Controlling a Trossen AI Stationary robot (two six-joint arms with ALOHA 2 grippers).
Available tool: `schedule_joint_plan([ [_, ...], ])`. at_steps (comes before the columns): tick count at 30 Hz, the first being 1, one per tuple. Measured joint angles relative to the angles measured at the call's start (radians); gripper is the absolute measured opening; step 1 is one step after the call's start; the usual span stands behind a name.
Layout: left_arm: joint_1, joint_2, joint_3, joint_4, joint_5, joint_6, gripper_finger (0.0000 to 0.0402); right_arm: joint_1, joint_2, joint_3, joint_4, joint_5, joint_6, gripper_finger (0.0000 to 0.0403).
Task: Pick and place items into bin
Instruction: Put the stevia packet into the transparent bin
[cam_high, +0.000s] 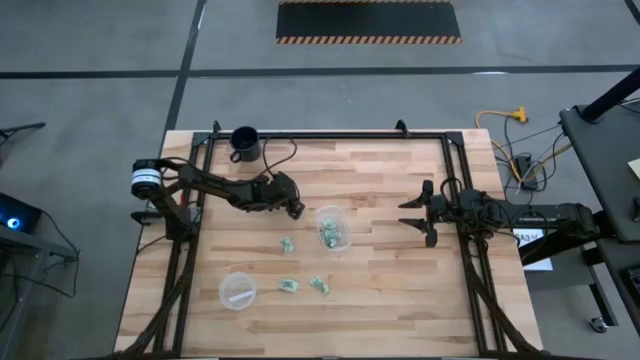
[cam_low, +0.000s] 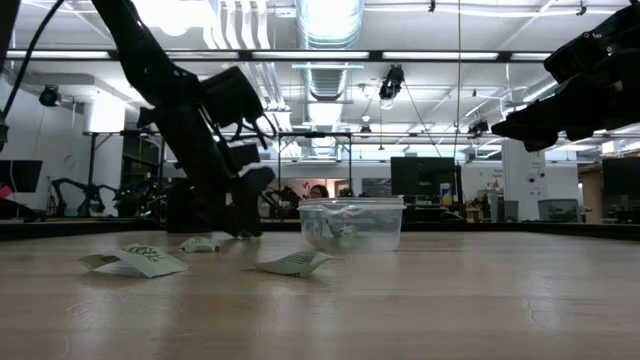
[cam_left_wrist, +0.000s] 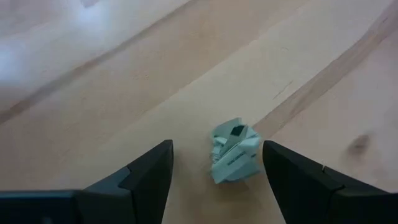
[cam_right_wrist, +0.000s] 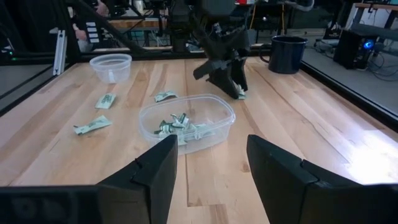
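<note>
high view shows the cup (cam_high: 333, 228) mid-counter (cam_high: 400, 290) already holding several wrapped pieces (cam_right_wrist: 177, 126); three more (cam_high: 288, 245) lie loose nearby. left gripper (cam_left_wrist: 217, 168), fingers apart, straddles another piece (cam_left_wrist: 235, 153) beside the cup, not yet clamped. right gripper (cam_high: 415, 213) waits, fingers apart, holding nothing.

Past your right gripper (cam_right_wrist: 208, 165), jaws parted, the bin (cam_right_wrist: 186, 123) sits on the desk (cam_right_wrist: 323, 134) holding several items (cam_right_wrist: 177, 126). Beyond the bin the left gripper (cam_right_wrist: 227, 78) reaches down to the desk; a black mug (cam_right_wrist: 285, 53) stands farther behind
</note>
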Motion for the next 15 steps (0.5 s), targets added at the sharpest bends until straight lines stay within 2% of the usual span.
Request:
schedule_joint_plan([
  [8, 0.006, 0.044, 0.000, 0.073, -0.019, 0.037, 0.0231, 0.000, 0.000, 0.000, 0.000, 0.000, -0.005, 0.0183],
  [15, 0.006, 0.041, 0.006, 0.069, -0.007, 0.037, 0.0231, 0.000, 0.000, 0.000, 0.000, 0.000, -0.006, 0.0183],
])
